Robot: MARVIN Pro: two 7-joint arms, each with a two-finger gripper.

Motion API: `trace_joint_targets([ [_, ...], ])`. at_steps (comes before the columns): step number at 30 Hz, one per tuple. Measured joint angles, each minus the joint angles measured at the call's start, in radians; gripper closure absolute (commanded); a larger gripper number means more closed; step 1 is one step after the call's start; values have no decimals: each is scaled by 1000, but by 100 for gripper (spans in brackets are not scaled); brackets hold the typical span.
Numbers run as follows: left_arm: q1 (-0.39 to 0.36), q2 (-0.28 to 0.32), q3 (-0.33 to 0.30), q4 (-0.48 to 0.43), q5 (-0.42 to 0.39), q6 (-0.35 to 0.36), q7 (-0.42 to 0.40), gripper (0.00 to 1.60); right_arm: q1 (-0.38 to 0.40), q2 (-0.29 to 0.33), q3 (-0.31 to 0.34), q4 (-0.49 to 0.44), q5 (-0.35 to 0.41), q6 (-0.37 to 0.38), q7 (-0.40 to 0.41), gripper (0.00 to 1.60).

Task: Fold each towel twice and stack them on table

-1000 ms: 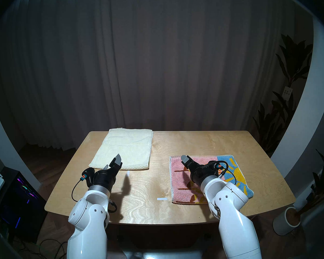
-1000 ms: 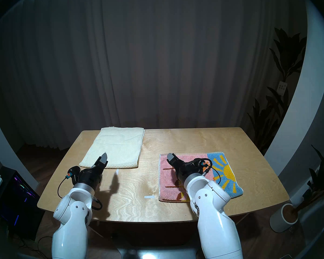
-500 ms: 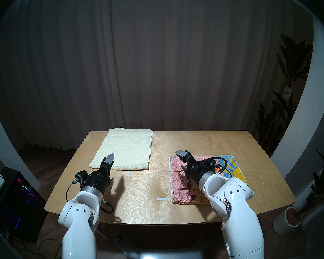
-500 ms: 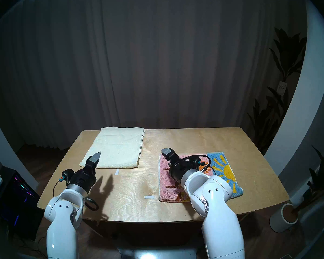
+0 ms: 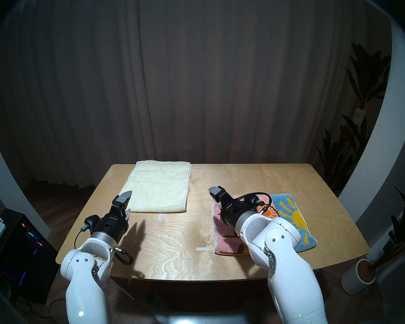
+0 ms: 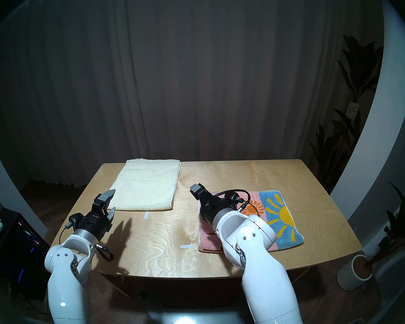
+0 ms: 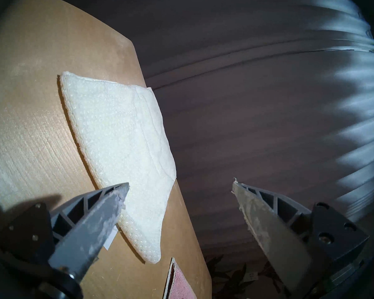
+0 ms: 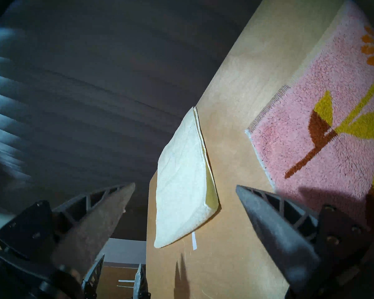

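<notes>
A cream-yellow dotted towel [image 5: 157, 188] [image 6: 145, 188] lies flat at the far left of the plywood table [image 5: 178, 246], and two layers show at its edge in the right wrist view [image 8: 181, 184]. A pink and blue towel with a yellow sun [image 5: 220, 234] [image 6: 278, 213] lies at the near right. My left gripper [image 5: 127, 204] [image 7: 180, 183] hovers open and empty at the cream towel's near-left corner. Above the pink towel's far-left corner [image 8: 311, 119], my right gripper [image 5: 216, 198] [image 8: 185, 186] is also open and empty.
Two white tape marks [image 5: 159, 217] [image 5: 202, 248] sit on the bare wood between the towels. A dark computer tower [image 5: 21, 246] stands on the floor left of the table. A potted plant [image 5: 360, 276] stands at the right, and a dark curtain hangs behind.
Both arms swung left with jaws still open. The left gripper went from the cream towel's near edge to its near-left corner. The right gripper went to the pink towel's far-left corner.
</notes>
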Motion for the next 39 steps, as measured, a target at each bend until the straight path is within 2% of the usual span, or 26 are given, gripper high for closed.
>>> trace_joint_targets([
  [4, -5, 2, -5, 3, -23, 8, 15, 0, 3, 5, -12, 1, -8, -24, -4, 0],
  [9, -12, 4, -18, 20, -88, 13, 34, 0, 12, 13, -43, -3, 79, -71, -85, 0],
  [13, -21, 6, -34, 56, -157, 18, 52, 0, 25, 22, -80, -3, 196, -129, -169, 0],
  [14, -25, 8, -40, 71, -185, 20, 60, 0, 32, 26, -97, -2, 245, -160, -202, 0],
  [16, -29, 9, -45, 80, -202, 21, 66, 0, 38, 28, -109, -1, 277, -181, -225, 0],
  [17, -35, 11, -51, 91, -227, 24, 75, 0, 46, 32, -126, 0, 321, -211, -254, 0],
  [20, -44, 14, -61, 101, -257, 28, 89, 0, 59, 38, -151, 0, 366, -257, -286, 0],
  [25, -61, 18, -79, 106, -305, 33, 125, 0, 87, 48, -199, 7, 401, -338, -313, 0],
  [30, -79, 23, -106, 109, -358, 42, 197, 0, 127, 58, -263, 48, 411, -430, -320, 0],
  [36, -95, 34, -133, 123, -409, 58, 283, 0, 173, 69, -341, 114, 401, -534, -277, 0],
  [39, -102, 39, -141, 132, -425, 66, 312, 0, 192, 71, -368, 141, 398, -561, -255, 0],
])
